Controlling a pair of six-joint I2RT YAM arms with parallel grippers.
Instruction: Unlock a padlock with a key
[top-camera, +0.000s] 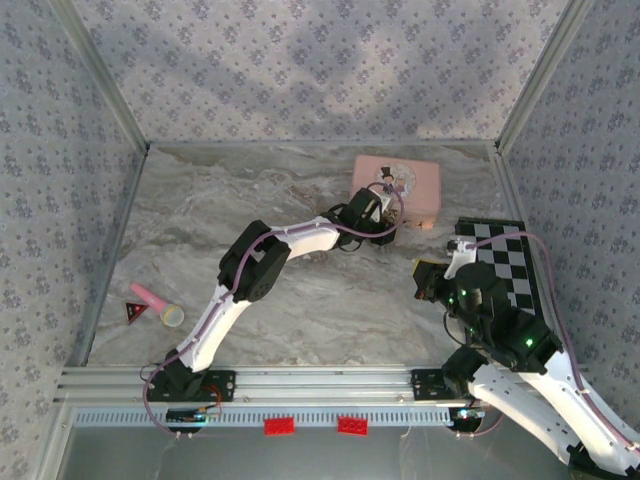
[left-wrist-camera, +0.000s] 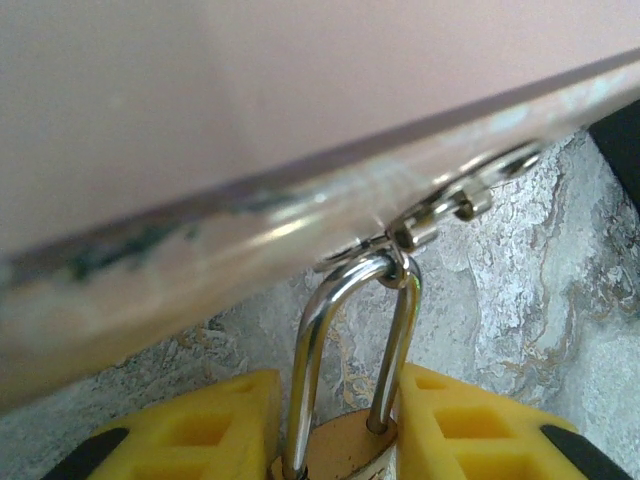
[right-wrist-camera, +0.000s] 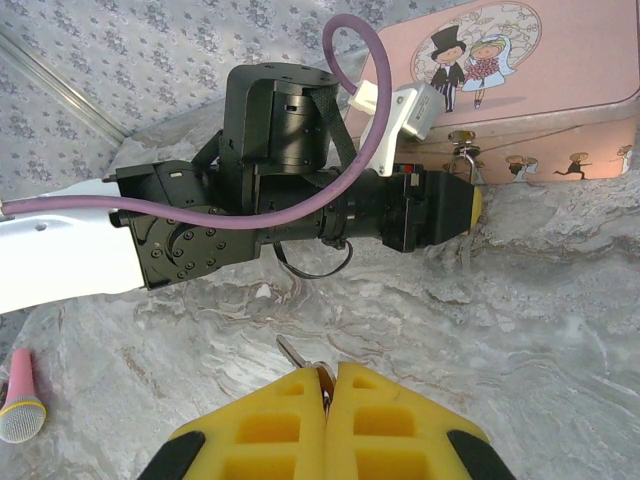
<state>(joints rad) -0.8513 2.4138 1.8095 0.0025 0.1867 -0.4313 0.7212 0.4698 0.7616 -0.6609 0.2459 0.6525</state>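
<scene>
Hung from the pink tin (right-wrist-camera: 560, 90), the padlock (left-wrist-camera: 340, 455) sat pinched in the left gripper (left-wrist-camera: 340, 385); the right gripper (right-wrist-camera: 328, 385)—closed on the key (right-wrist-camera: 293, 351), short of the tin—needed its blade squared first.

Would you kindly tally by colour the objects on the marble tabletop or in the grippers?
Pink: 2, tin, toy microphone
Brass: 1, padlock
Silvery: 1, key
Red: 1, triangle
Black-and-white: 1, checkered board
Total: 6

Bare tabletop (right-wrist-camera: 520, 310) between right pincer (right-wrist-camera: 328, 378) and left arm (right-wrist-camera: 200, 225); tin (right-wrist-camera: 570, 90) beyond
</scene>
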